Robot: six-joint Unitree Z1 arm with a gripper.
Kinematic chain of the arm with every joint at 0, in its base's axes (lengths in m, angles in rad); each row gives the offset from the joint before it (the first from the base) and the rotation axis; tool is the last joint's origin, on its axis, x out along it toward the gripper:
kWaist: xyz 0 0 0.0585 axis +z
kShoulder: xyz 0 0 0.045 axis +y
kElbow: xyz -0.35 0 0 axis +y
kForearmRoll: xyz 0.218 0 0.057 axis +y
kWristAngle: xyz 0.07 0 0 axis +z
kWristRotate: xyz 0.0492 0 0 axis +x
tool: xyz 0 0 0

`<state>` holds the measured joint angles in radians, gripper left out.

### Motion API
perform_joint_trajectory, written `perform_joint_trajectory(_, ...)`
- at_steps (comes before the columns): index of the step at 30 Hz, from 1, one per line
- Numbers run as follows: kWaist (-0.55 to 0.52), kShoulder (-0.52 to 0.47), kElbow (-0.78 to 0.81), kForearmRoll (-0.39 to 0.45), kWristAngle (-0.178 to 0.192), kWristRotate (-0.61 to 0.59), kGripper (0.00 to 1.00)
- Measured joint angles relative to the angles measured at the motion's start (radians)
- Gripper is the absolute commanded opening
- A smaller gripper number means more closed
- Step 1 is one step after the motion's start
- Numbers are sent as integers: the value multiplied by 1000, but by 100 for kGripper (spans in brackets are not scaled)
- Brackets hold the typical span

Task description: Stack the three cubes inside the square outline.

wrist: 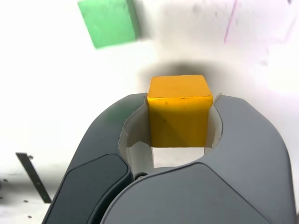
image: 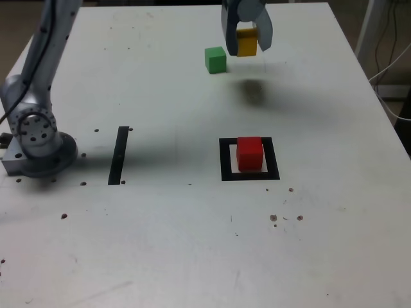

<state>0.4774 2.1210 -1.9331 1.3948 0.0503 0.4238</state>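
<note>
Clamped between dark grey gripper (image: 246, 40) jaws, raised above white table (image: 160, 244): small yellow cube (image: 246, 41). Waiting inside black square outline (image: 225, 160): red cube (image: 250, 153) (green cube (image: 216, 59) aside). Risk: off-centre release, toppling stack.

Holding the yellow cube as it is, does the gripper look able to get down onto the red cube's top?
Probably yes. The gripper holds the yellow cube off the table, and the red cube in the square outline has nothing on it; the green cube stands off that path.
</note>
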Motion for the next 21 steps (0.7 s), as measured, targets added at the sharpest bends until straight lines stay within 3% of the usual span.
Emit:
perform_joint_trajectory(10,-115,-170,187,-41,-3,-56,26)
perform_joint_trajectory(21,-348,-277,337,-91,16,-245,26)
